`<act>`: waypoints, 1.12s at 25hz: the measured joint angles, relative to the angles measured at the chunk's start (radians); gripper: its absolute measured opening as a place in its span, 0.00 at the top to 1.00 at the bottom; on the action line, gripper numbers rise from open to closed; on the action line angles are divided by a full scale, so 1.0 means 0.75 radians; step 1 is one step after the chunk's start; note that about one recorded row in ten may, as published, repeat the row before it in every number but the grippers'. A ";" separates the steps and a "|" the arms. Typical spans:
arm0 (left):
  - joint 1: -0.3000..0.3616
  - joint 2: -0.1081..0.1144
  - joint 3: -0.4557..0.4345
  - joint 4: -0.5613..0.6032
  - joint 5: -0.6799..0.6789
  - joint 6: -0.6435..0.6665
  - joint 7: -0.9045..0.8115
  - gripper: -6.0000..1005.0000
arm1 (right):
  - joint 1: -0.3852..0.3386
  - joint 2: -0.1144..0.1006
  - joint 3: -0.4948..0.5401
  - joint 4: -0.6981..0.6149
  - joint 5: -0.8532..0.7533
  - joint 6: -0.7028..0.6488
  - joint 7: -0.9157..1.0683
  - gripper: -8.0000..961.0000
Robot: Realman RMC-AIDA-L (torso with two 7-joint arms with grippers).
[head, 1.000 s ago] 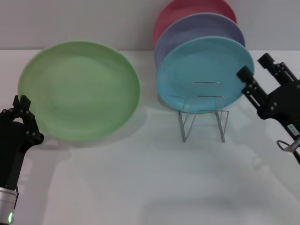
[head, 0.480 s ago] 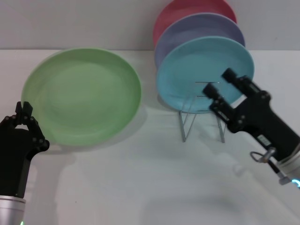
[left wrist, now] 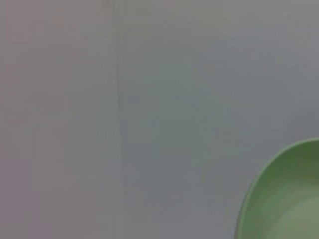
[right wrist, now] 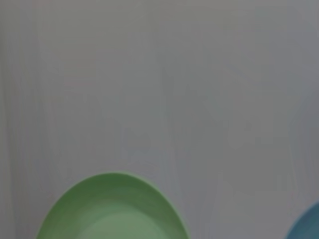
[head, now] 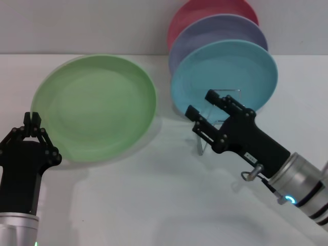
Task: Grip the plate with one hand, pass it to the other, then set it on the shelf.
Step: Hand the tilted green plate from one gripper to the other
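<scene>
Green plate (head: 95, 107) clamped at its near-left rim by left gripper (head: 35, 134), right gripper (head: 201, 114) spread apart before wire shelf (head: 221, 110), beside blue plate (head: 225, 77).

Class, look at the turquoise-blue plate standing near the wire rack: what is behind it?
Behind the turquoise-blue plate stands a lavender plate, and behind that a pink-red plate. Only their upper rims show; their lower parts are covered, so what props them cannot be seen.

place: probably lab | cue: plain white table (head: 154, 205), bare wall (head: 77, 25)
</scene>
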State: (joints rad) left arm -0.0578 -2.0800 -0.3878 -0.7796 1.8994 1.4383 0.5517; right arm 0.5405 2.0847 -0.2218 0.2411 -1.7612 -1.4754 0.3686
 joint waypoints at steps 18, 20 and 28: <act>-0.002 0.000 0.083 -0.143 -0.186 0.007 0.350 0.92 | 0.130 0.000 0.065 0.099 0.000 0.246 -0.066 0.34; -0.003 0.000 0.086 -0.160 -0.206 0.007 0.394 0.92 | 0.143 0.000 0.074 0.106 -0.001 0.268 -0.067 0.34; -0.014 0.000 0.088 -0.240 -0.309 0.002 0.564 0.92 | 0.180 0.000 0.156 0.188 -0.012 0.354 -0.182 0.34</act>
State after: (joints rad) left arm -0.0685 -2.0800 -0.3222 -0.9597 1.6672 1.4398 0.9745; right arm 0.6755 2.0846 -0.1047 0.3825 -1.7704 -1.2098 0.2320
